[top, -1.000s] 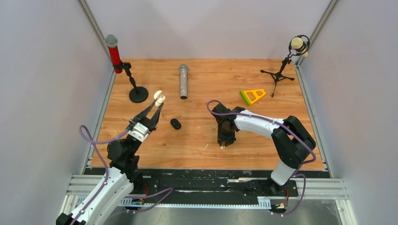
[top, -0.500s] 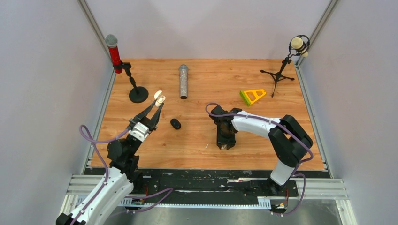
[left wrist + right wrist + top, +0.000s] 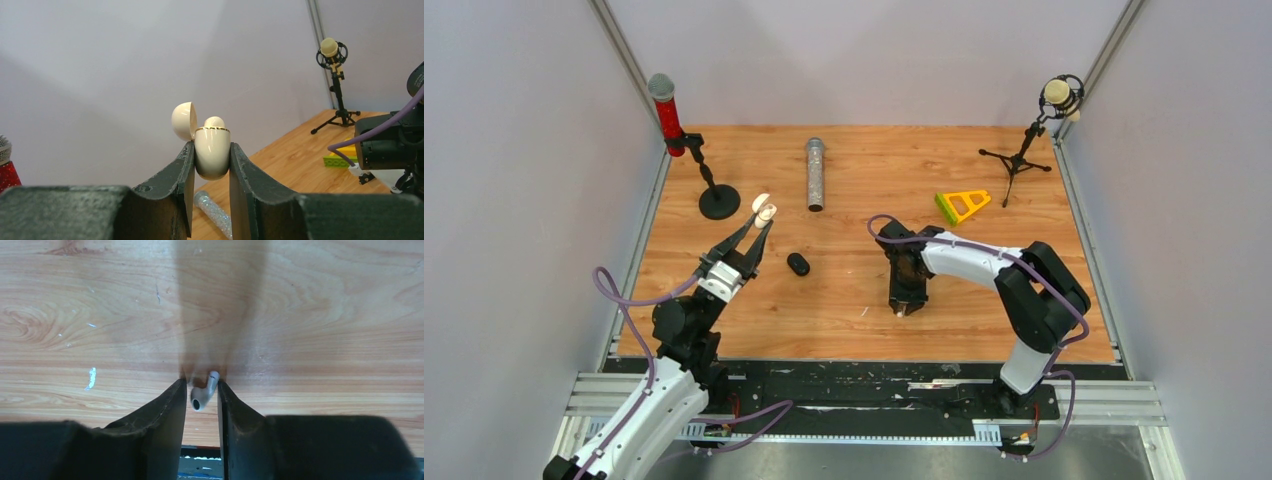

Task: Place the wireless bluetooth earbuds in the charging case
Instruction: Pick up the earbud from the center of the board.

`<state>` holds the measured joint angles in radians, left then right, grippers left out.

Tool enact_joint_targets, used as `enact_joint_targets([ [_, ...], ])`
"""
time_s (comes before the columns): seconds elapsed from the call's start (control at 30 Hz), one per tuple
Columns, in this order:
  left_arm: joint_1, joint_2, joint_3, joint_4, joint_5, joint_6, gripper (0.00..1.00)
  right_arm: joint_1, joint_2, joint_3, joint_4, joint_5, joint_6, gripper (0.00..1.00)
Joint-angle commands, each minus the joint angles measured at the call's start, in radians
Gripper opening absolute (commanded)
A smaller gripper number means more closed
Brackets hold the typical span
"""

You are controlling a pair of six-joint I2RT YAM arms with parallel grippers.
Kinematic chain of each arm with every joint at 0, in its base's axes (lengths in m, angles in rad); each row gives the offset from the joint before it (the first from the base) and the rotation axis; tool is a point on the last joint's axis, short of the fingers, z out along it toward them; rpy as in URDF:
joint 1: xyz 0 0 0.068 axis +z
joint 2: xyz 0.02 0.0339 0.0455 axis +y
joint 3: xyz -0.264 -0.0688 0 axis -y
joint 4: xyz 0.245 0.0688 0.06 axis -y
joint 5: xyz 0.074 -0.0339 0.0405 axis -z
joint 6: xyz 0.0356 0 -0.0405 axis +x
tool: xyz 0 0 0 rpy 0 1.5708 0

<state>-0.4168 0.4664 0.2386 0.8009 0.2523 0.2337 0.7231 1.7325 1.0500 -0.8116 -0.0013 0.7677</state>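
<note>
The left jaws are raised off the table [image 3: 874, 160], spread only as wide as the cream charging case [image 3: 212, 152] they pinch by its 2 sides. The case stands upright with its lid [image 3: 182, 121] flipped open to the left. The right jaws point straight down near the front edge of the table, drawn almost together on 1 white earbud [image 3: 202, 391]. It sits slanted between the tips, stem tip against one jaw and head toward the other, just above the wood. From overhead the case [image 3: 767, 211] is a pale speck at the left tips and the earbud under the right jaws is a smaller one; the right wrist view shows it better. Only the left wrist view shows 1 rounded cream earbud top [image 3: 214, 121] poking above the case's gold rim. The overhead view alone takes in the whole table: 1 small black pod [image 3: 798, 263] lying between the arms, nearer the left one, and 1 yellow-green triangle [image 3: 961, 205] farther back on the right. There are 3 microphones: 1 red on a round-base stand [image 3: 662, 100], 1 silver lying flat [image 3: 814, 172] and 1 cream on a tripod [image 3: 1060, 95]. 1 white fleck [image 3: 91, 378] lies on the wood left of the right jaws.
</note>
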Motion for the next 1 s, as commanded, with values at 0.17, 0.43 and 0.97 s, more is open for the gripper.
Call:
enact_joint_targets([
  [0.17, -0.002, -0.003, 0.042, 0.024, -0.001, 0.019, 0.00, -0.009, -0.047, -0.008, 0.161, -0.195, -0.077, 0.12],
  [0.43, -0.002, -0.001, 0.043, 0.020, 0.002, 0.018, 0.00, -0.014, -0.106, -0.093, 0.558, -0.719, -0.167, 0.14],
  [0.97, -0.002, -0.009, 0.042, 0.001, -0.010, 0.023, 0.00, -0.126, 0.139, -0.205, 0.715, -0.880, -0.069, 0.22],
])
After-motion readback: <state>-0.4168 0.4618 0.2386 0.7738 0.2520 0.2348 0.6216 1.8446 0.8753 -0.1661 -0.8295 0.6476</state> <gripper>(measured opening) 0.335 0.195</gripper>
